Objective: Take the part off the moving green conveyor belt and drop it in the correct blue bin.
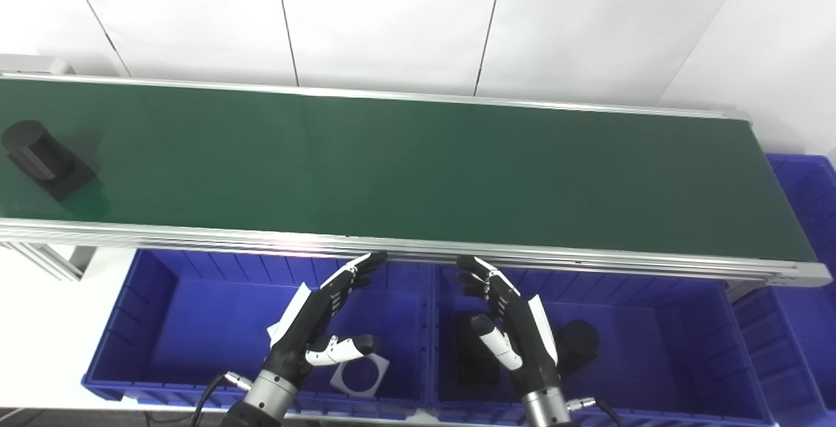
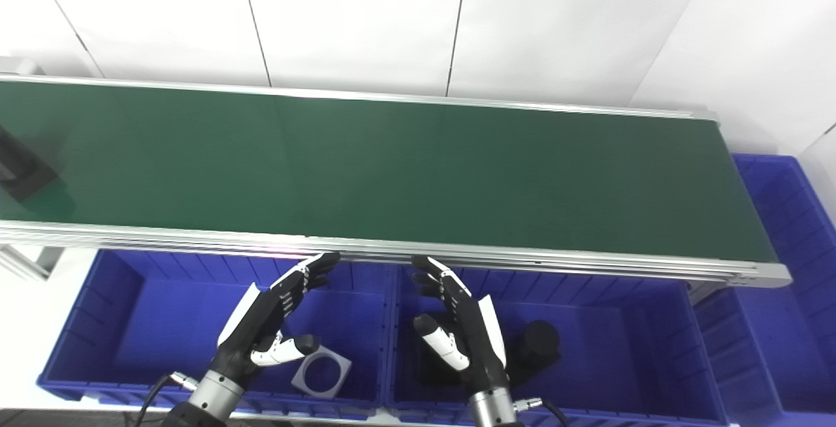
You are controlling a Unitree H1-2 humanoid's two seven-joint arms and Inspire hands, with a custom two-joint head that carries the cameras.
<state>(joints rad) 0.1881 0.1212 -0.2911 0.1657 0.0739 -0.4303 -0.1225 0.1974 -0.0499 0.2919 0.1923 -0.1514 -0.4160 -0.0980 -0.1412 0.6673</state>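
A black part point(image 1: 40, 158), a cylinder on a square base, lies on the green conveyor belt point(image 1: 405, 172) at its far left; in the right eye view only its edge point(image 2: 19, 172) shows. My left hand point(image 1: 320, 322) hovers open above the left blue bin point(image 1: 157, 322), fingers pointing up toward the belt's near rail. My right hand point(image 1: 509, 319) hovers open above the middle blue bin point(image 1: 659, 342), also empty. Both hands are far to the right of the part.
A grey square plate with a round hole point(image 1: 359, 375) lies in the left bin. Black parts point(image 1: 578, 342) lie in the middle bin, partly behind my right hand. A third blue bin point(image 1: 810, 231) stands past the belt's right end. The aluminium rail point(image 1: 261, 237) edges the belt.
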